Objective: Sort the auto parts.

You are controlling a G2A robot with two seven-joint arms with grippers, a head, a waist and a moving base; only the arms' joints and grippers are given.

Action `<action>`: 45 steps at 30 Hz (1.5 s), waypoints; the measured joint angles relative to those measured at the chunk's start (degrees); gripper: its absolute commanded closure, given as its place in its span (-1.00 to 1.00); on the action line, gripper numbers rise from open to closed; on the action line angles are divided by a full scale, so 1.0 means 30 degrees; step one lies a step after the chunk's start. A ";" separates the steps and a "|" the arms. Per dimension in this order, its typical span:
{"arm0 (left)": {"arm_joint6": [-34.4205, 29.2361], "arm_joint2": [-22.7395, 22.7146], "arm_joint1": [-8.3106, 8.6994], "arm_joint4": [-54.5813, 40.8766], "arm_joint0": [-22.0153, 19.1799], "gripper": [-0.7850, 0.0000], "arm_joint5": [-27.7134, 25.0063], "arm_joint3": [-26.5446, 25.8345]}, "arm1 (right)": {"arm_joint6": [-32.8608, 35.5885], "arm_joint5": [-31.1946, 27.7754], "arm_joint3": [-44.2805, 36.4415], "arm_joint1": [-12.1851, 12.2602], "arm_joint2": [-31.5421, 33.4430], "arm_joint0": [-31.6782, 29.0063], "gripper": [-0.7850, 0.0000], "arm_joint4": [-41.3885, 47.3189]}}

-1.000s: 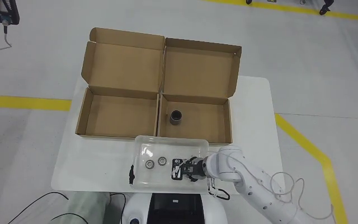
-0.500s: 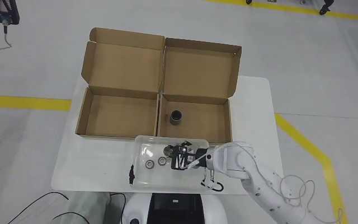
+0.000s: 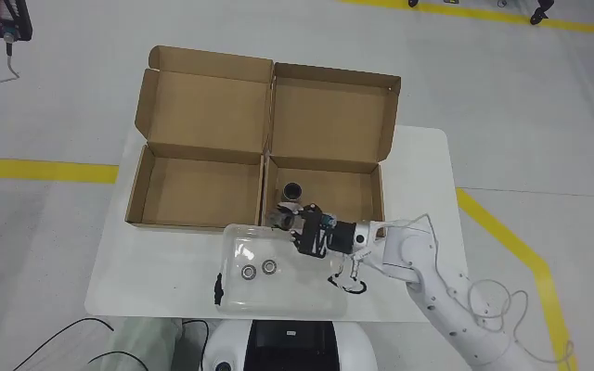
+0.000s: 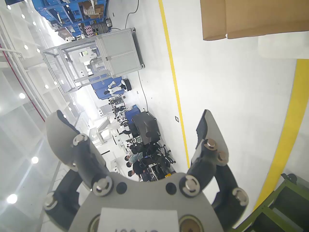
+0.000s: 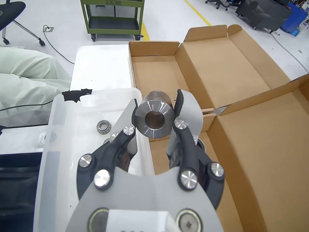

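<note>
We have the right claw [image 5: 155, 109] pinching a metal sleeve [image 5: 154, 121] by its sides, with most of the sleeve jutting out past the fingertips. In the top view the sleeve hangs at the middle of the frame, over the near wall of the right box [image 3: 357, 199], where that box meets the clear tray [image 3: 237, 236] below it.

We judge the step in hand to be carrying the sleeve into the right box, where a second sleeve [image 3: 293, 192] stands upright near the box's lower left corner. To do it well, we would:

- move gently, since the hold looks shallow
- keep the piece above the cardboard rim until it is past the wall
- lower it onto bare cardboard beside the standing sleeve, not onto it
- spread the claw only close to the box floor, because a round, heavy piece let go on its side would likely roll

The sleeve is a short, thick-walled steel cylinder, dull grey on its side. Its end face is brighter and bevelled around a dark round bore, which faces the wrist camera.

Two small bearings [image 3: 270, 267] lie in the tray, left of centre. We expect them to go in the left box [image 3: 195, 190].

The left claw [image 4: 132, 115] is spread with nothing between its fingers.
</note>
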 measured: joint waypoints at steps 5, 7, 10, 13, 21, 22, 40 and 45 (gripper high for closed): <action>0.0000 0.0000 0.0000 0.0000 0.0000 -1.00 0.0000 0.0000 | -0.2730 -0.0452 -0.0544 0.0103 0.0868 -0.0330 1.00 0.0309; 0.0000 0.0000 0.0000 0.0000 0.0000 -1.00 0.0000 0.0000 | -0.4010 -0.0851 -0.0615 0.0145 0.1207 -0.0365 1.00 0.0329; 0.0000 0.0000 0.0000 0.0000 0.0000 -1.00 0.0000 0.0000 | -0.5662 -0.1204 -0.0736 0.0191 0.1734 -0.0309 1.00 0.0250; 0.0000 0.0000 0.0000 0.0000 0.0000 -1.00 0.0000 0.0000 | -0.6654 -0.1336 -0.0989 0.0192 0.2149 -0.0015 1.00 0.0292; 0.0000 0.0000 0.0000 0.0000 0.0000 -1.00 0.0000 0.0000 | -0.7874 -0.1807 -0.0891 0.0004 0.2243 0.1415 1.00 0.0659; 0.0000 0.0000 0.0000 0.0000 0.0000 -1.00 0.0000 0.0000 | -0.7908 -0.1969 -0.0903 0.0009 0.2291 0.1468 1.00 0.0657; 0.0000 0.0000 0.0000 0.0000 0.0000 -1.00 0.0000 0.0000 | -0.7217 -0.1496 0.1416 -0.0714 0.0390 0.4081 1.00 0.1076; 0.0000 0.0000 0.0000 0.0000 0.0000 -1.00 0.0000 0.0000 | -0.6637 -0.0881 0.1635 -0.0832 0.0130 0.4059 1.00 0.0817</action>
